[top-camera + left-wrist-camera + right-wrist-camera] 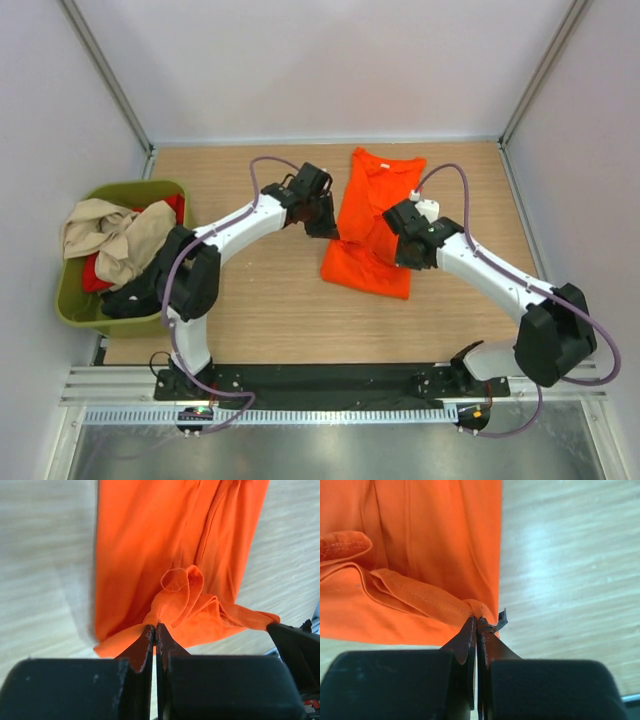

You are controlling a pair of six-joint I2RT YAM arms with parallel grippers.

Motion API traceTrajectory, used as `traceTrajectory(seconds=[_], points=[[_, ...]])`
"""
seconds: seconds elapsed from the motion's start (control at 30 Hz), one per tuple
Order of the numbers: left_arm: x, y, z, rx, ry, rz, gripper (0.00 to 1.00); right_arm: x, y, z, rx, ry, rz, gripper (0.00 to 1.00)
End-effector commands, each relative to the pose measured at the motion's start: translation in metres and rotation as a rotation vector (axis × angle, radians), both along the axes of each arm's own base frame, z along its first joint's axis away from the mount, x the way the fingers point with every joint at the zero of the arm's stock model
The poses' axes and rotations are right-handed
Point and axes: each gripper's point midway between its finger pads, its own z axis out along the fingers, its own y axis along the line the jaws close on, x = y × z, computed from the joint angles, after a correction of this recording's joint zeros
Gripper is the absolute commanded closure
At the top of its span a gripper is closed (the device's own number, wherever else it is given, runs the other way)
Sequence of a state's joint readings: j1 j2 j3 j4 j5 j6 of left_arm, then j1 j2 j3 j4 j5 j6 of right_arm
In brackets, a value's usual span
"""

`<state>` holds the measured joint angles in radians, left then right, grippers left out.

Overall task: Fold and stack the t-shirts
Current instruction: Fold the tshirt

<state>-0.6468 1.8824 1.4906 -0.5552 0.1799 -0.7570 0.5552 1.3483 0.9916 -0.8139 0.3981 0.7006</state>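
A bright orange t-shirt [375, 195] lies lengthwise on the wooden table, its neck at the far end and its near part doubled over into a thicker layer. My left gripper [325, 230] is at the shirt's left edge, shut on a bunched fold of orange cloth [170, 600]. My right gripper [405, 262] is at the shirt's right edge, shut on a pinched hem of the same shirt [420, 600]. In each wrist view the jaws meet with only cloth between them. Beige [110, 235], red [172, 210] and black [130, 298] t-shirts are heaped in the tub.
An olive-green plastic tub [130, 187] stands at the table's left edge, beside the left arm's base. Grey walls enclose the table on the left, far and right sides. Bare wood [270, 300] shows between the shirt and the arm bases.
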Motion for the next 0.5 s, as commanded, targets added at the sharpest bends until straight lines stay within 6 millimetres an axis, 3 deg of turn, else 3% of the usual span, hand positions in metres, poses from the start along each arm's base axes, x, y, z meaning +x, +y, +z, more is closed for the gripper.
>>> traceTrajectory(seconds=[0.0, 0.2, 0.47], points=[[0.030, -0.002, 0.005, 0.008, -0.038, -0.025, 1.00, 0.045, -0.003, 0.021, -0.020, -0.094, 0.018, 0.99], [0.069, -0.019, -0.004, -0.059, -0.073, -0.069, 1.00, 0.085, -0.012, 0.019, -0.026, -0.115, 0.007, 0.99], [0.108, -0.024, -0.012, -0.097, -0.098, -0.032, 1.00, 0.116, -0.031, 0.001, 0.000, -0.069, -0.046, 0.99]])
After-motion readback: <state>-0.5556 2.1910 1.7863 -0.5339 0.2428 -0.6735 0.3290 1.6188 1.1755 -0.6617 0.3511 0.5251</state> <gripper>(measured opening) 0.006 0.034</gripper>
